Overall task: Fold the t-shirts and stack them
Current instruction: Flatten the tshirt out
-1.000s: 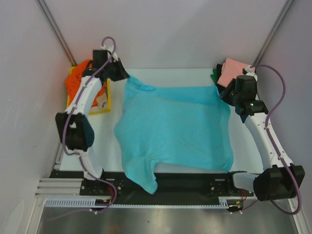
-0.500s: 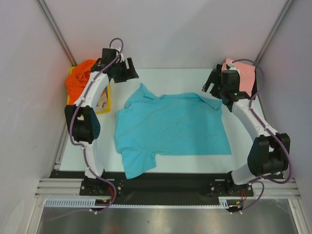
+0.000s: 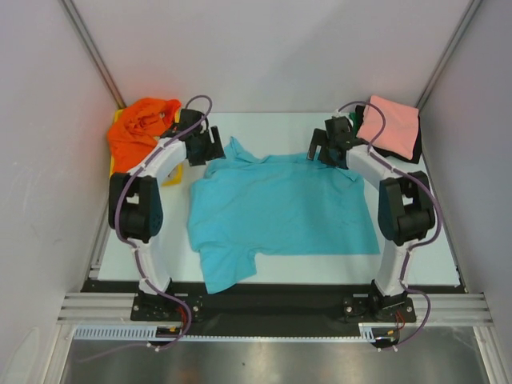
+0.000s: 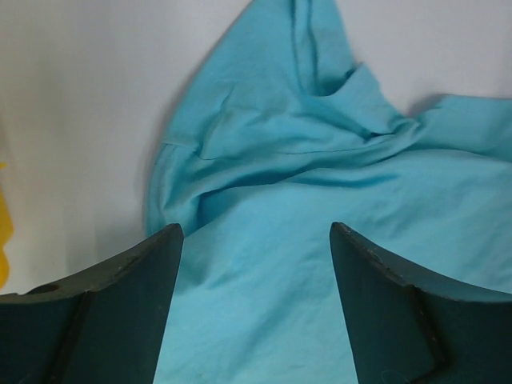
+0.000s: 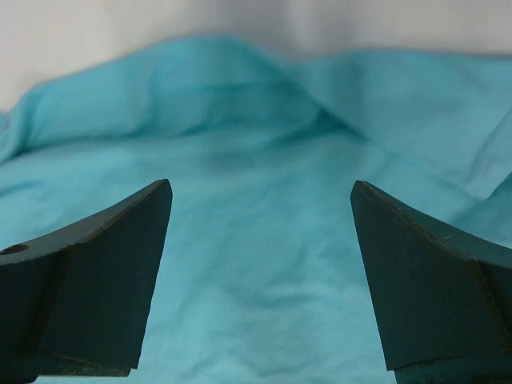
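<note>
turquoise t-shirt (image 3: pixel 280 212) laid flat

it lies mid-table, one sleeve past the near edge. my left gripper (image 3: pixel 210 146) and right gripper (image 3: pixel 320 148) hover agape, holding nothing, at its far corners. risk, i judge: pinching the bunched far-left corner would skew the fold. the left wrist view shows those creases up close; only the top view shows the overhang.

Top view: above and behind the arm bases (image 3: pixel 156 306), facing down. Wrist views: close over the turquoise t-shirt (image 3: pixel 280 210), which all three share.
</note>
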Tool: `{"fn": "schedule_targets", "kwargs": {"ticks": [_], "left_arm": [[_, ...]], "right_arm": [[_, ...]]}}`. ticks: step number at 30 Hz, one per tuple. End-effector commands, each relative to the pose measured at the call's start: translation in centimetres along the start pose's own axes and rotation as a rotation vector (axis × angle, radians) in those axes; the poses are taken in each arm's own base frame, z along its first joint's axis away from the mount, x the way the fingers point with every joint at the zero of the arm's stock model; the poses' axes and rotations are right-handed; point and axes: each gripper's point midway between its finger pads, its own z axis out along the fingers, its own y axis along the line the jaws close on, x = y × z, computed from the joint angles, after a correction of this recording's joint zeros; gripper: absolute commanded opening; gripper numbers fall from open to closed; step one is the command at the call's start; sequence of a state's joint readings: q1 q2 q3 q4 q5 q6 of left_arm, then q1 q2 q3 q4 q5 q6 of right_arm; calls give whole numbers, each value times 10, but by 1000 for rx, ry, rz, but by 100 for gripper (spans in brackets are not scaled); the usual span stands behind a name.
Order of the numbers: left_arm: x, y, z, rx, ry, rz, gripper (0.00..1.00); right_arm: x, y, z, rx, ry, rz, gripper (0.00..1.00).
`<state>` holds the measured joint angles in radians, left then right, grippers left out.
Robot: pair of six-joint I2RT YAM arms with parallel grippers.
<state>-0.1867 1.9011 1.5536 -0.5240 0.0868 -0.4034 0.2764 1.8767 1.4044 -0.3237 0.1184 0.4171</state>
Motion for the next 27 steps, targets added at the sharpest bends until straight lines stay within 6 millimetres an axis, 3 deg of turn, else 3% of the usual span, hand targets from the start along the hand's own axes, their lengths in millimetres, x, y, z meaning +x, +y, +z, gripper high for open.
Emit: {"fn": "schedule_targets", "kwargs": {"ticks": [1, 3, 5, 6, 7, 8, 9, 10, 14, 17, 19, 21, 27], "left_arm": [[6, 6, 18, -29, 17, -32, 78], [11, 8, 15, -25, 22, -42, 77], [19, 7, -6, -20, 10, -40, 77], [33, 12, -16, -38, 31, -40, 77], [26, 7, -42, -38, -17, -13, 76], [27, 6, -57, -46, -34, 2, 77], [42, 11, -68, -65, -4, 11, 77], [36, 6, -95, -67, -66, 40, 78], [51, 15, -141, -110, -97, 124, 79], [61, 26, -161, -143, -107, 191, 80], [78, 40, -158, -173, -79, 229, 79], [91, 49, -157, -178, -94, 247, 79], [101, 54, -154, -161, -128, 235, 79]], "right_arm": [[-21, -26, 12, 144, -19, -35, 97], [-23, -43, 15, 226, -23, -50, 95], [-22, -61, 17, 268, -22, -46, 89], [-22, -71, 17, 301, -23, -45, 88], [-22, -80, 16, 317, -22, -38, 85], [-17, -87, 15, 330, -12, -33, 79], [-15, -91, 14, 331, -6, -20, 76], [-13, -96, 14, 330, -1, -9, 74], [-3, -114, 18, 287, 15, 70, 68], [4, -124, 22, 279, 40, 105, 66], [8, -133, 26, 277, 51, 126, 65], [7, -129, 29, 246, 43, 133, 63], [6, -126, 34, 231, 42, 141, 58]]}}
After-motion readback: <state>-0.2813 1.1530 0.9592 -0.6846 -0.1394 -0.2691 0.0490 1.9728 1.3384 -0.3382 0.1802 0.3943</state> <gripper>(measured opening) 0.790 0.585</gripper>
